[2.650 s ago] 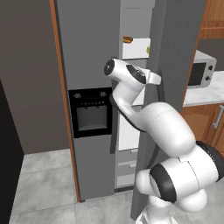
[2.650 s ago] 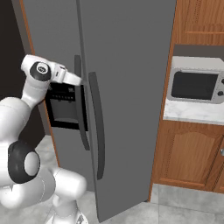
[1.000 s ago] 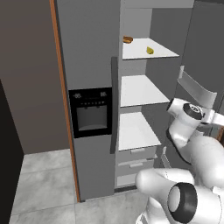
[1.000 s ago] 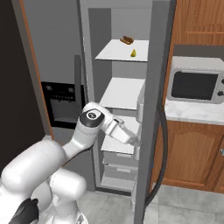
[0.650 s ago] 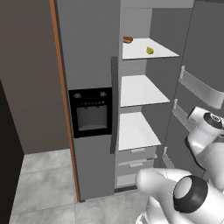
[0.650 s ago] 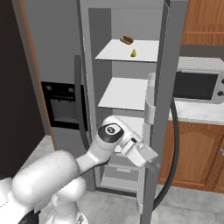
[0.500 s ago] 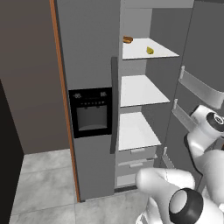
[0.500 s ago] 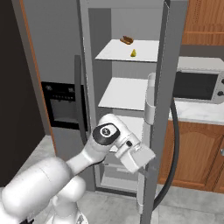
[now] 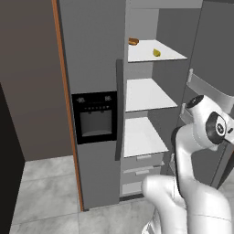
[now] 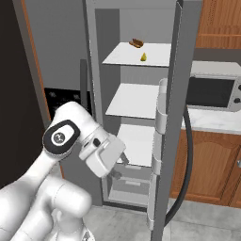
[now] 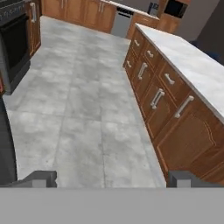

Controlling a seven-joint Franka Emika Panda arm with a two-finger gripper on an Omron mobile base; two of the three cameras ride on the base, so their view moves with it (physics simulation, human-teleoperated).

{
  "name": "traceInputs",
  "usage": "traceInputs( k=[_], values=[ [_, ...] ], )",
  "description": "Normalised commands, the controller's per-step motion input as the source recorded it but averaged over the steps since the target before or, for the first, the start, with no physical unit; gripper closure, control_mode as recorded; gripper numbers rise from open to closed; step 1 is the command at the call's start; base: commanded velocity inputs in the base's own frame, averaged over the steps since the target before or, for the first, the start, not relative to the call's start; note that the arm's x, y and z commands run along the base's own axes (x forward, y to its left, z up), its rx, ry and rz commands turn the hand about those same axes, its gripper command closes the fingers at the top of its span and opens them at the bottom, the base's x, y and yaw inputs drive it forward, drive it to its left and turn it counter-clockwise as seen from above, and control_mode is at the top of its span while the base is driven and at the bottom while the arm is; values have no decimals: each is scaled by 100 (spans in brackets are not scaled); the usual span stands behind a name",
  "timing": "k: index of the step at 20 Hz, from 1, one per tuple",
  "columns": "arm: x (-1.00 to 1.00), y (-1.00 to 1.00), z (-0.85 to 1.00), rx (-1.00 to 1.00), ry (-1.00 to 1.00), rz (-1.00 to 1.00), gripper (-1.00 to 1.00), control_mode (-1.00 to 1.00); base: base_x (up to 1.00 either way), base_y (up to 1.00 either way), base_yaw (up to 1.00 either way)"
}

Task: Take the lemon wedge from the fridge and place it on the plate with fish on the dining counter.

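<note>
The fridge (image 9: 93, 68) stands with its right door (image 10: 167, 117) swung wide, baring white shelves. On the top shelf lies the tiny yellow lemon wedge (image 9: 156, 52) (image 10: 143, 57), near an orange-brown lump (image 10: 136, 43). My gripper (image 10: 118, 167) hangs low in front of the drawers, well below the wedge and left of the door edge. In the hand view my gripper (image 11: 111, 179) is open, with its fingertips (image 11: 39, 178) far apart and only floor between them. The plate with fish is out of view.
A microwave (image 10: 212, 92) sits on the wall counter right of the fridge. The hand view looks across grey floor tiles (image 11: 87, 109) to a marble-topped run of wood drawers (image 11: 175, 96); I cannot tell whether that is the dining counter. A dark oven front (image 11: 15, 39) stands left.
The fridge's right door has gone from nearly shut to wide open. Over the last second my hand has drawn back left from the door edge and turned outward.
</note>
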Motion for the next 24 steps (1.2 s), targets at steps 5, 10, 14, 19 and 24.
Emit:
traceInputs(
  k=[5,10,14,19,24],
  values=[
    [17,100,69,15,14,37,-100,-100,0,0,0],
    [33,79,21,32,27,54,-100,-100,0,0,0],
    [52,25,0,57,24,69,-100,-100,0,0,0],
    [14,14,0,50,-4,41,-100,-100,0,0,0],
    [7,38,0,3,-39,-3,-100,-100,0,0,0]
  ],
)
